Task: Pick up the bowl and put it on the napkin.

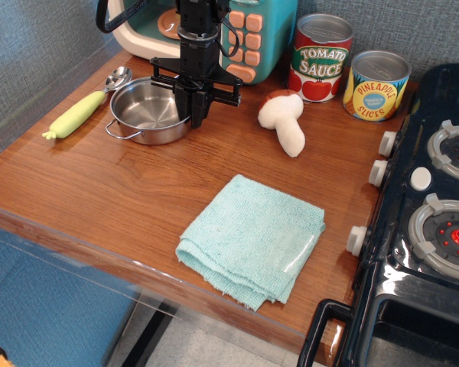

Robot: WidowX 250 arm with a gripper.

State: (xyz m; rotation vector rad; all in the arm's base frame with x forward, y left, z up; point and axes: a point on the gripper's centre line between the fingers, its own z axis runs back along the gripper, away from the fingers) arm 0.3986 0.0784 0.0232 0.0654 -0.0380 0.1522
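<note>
The shiny steel bowl (145, 108) with two wire loop handles is at the back left of the wooden table. My black gripper (196, 113) comes straight down at the bowl's right rim, and its fingers are closed together on that rim. I cannot tell whether the bowl is resting on the table or held just above it. The light teal napkin (252, 238) lies folded near the table's front edge, well to the right of and in front of the bowl, with nothing on it.
A spoon with a green handle (80, 113) lies left of the bowl. A toy mushroom (287, 122), a tomato sauce can (321, 57) and a pineapple can (376, 84) stand at the back right. A teal toy appliance (252, 30) is behind the gripper. A black stove (428, 222) borders the right side.
</note>
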